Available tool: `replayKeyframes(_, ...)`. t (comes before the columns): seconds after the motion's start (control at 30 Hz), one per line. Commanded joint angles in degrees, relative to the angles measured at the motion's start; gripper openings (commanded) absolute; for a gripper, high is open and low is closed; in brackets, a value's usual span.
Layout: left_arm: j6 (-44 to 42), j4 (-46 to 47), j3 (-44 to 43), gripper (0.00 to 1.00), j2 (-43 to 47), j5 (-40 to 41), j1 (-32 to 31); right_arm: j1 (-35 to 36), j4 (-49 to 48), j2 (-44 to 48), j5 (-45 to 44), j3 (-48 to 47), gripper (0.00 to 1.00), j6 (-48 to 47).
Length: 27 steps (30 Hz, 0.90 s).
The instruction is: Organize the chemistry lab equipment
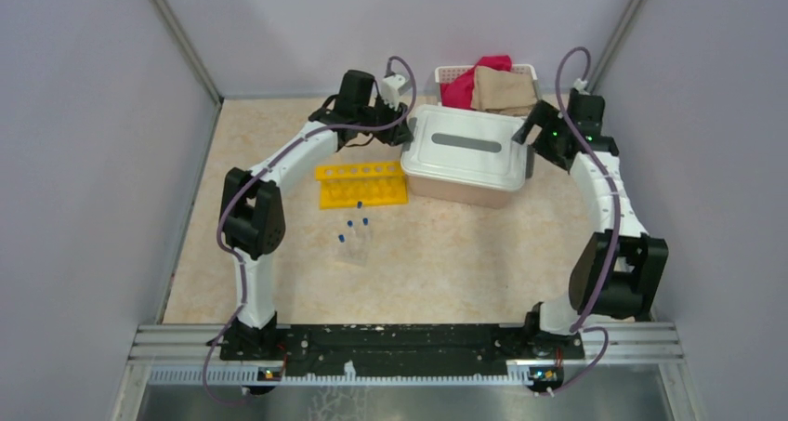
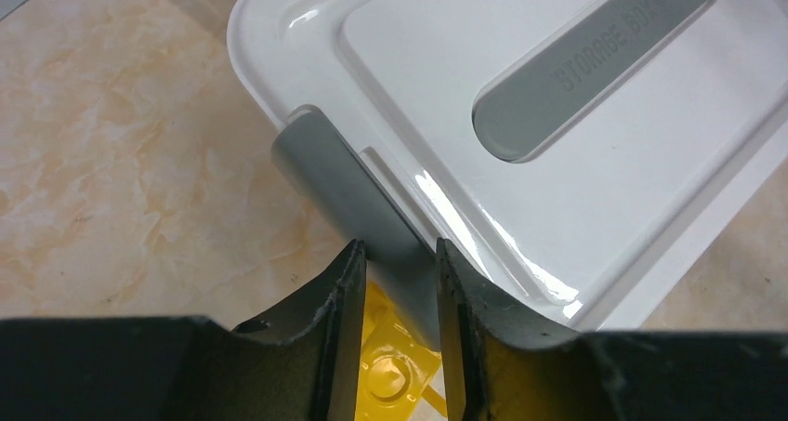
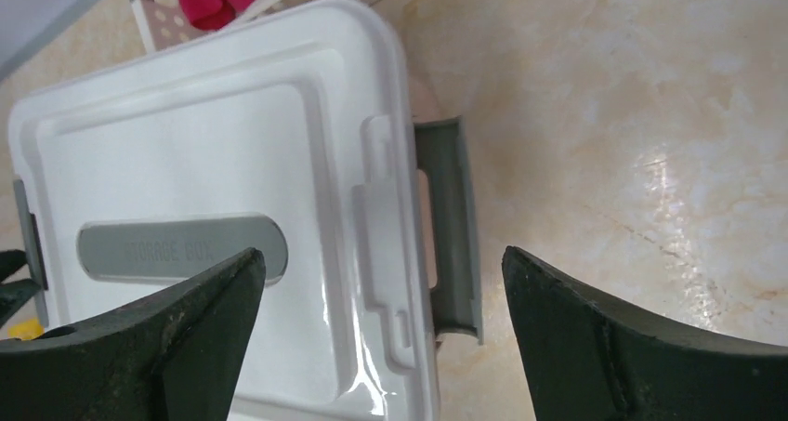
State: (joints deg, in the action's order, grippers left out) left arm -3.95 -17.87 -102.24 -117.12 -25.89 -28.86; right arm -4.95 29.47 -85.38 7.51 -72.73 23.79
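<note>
A yellow tube rack (image 1: 362, 184) lies left of the pink tub (image 1: 460, 190); a corner of it shows in the left wrist view (image 2: 395, 370). A clear rack (image 1: 355, 240) with small blue-capped tubes (image 1: 359, 223) stands in front of it. My left gripper (image 1: 404, 131) (image 2: 398, 254) is at the tub's left end, its jaws narrowed onto the lid's grey latch (image 2: 344, 184). My right gripper (image 1: 531, 140) (image 3: 383, 263) is wide open above the right grey latch (image 3: 448, 226). Flask, funnel and squeeze bottle are out of view.
The tub's white lid (image 1: 465, 140) (image 2: 520, 114) (image 3: 204, 179) has a grey handle (image 1: 466, 143). A white basket (image 1: 448, 72) of red and tan cloths stands right behind the tub. Grey walls close in the beige table on the left, back and right.
</note>
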Motion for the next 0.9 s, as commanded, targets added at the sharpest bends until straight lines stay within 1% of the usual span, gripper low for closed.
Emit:
replayKeyframes(0.0, -1.9, -0.7, -0.9, 0.37, -0.8, -1.3, -1.4, -5.1, -4.9, 3.6, 6.3, 2.6, 0.98, 3.2)
replayKeyframes(0.13, -1.9, -1.0, -1.1, 0.37, -0.8, -1.2, -1.4, -5.8, -6.0, 0.4, 12.2, 3.9, 0.99, 3.7)
replayKeyframes(0.2, -1.9, -1.1, -1.2, 0.37, -0.8, -1.2, -1.4, -6.9, -8.0, -0.7, 15.6, 6.0, 0.99, 5.3)
replayKeyframes(0.3, -2.1, -1.4, -1.2, 0.37, -0.6, -1.1, -1.4, -9.8, -18.8, -0.1, 24.7, 12.6, 0.99, 11.4)
replayKeyframes(0.37, -2.4, -1.5, -1.2, 0.37, -0.6, -0.9, -1.3, -10.7, -24.6, 0.4, 28.6, 15.8, 0.99, 15.1)
replayKeyframes(0.53, -2.3, -1.6, -1.5, 0.37, -0.5, -0.9, -1.4, -10.9, -26.7, -1.1, 31.3, 16.6, 0.99, 17.0)
replayKeyframes(0.63, -2.4, -1.6, -1.6, 0.37, -0.6, -0.9, -1.3, -10.9, -31.9, -1.4, 33.4, 18.7, 0.98, 19.8)
replayKeyframes(0.77, -2.5, -1.7, -1.7, 0.36, -0.5, -0.8, -1.4, -11.7, -36.0, -1.2, 35.7, 19.9, 0.93, 21.4)
replayKeyframes(0.87, -2.9, -1.9, -1.7, 0.36, -0.4, -0.7, -1.4, -12.4, -37.4, -0.4, 35.9, 20.8, 0.84, 22.0)
